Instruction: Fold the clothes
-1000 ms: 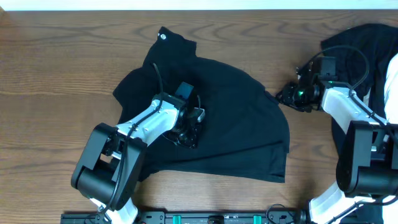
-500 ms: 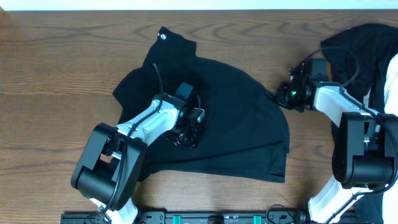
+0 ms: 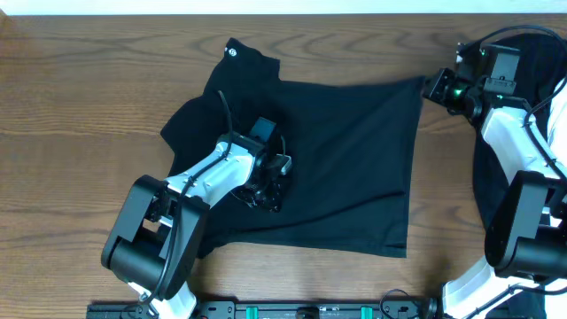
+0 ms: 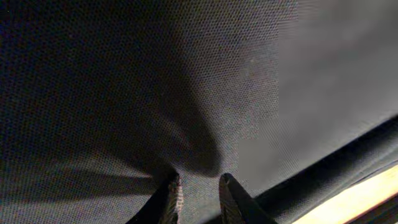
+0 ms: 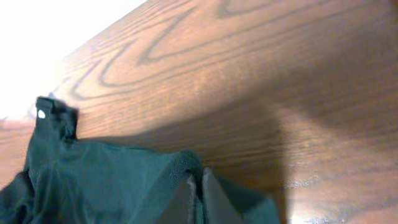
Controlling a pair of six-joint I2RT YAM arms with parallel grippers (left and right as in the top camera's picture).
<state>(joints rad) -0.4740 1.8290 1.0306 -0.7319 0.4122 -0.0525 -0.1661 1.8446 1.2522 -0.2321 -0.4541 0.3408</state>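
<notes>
The clothes point(image 3: 337, 168), one black garment, lie spread on the wooden table point(image 3: 80, 97) with a small white logo point(image 3: 233, 50) at the far tip. My left gripper point(image 3: 268, 188) is down in the garment's middle. In the left wrist view its fingers point(image 4: 175, 198) stand narrowly apart with the mesh fabric point(image 4: 249, 81) beneath them. My right gripper point(image 3: 428, 86) is shut on the garment's far right corner and holds it up off the table. In the right wrist view the fabric point(image 5: 93, 174) peaks at that gripper point(image 5: 198, 180), with the logo point(image 5: 41, 113) far off.
A second dark cloth heap point(image 3: 523, 62) lies at the table's right edge behind my right arm, with something white point(image 3: 558, 115) beside it. Bare wood shows left of the garment and along the far side.
My right gripper closed on the garment's right corner and carried it up and to the right, stretching that side flat. The left gripper has stayed in place.
</notes>
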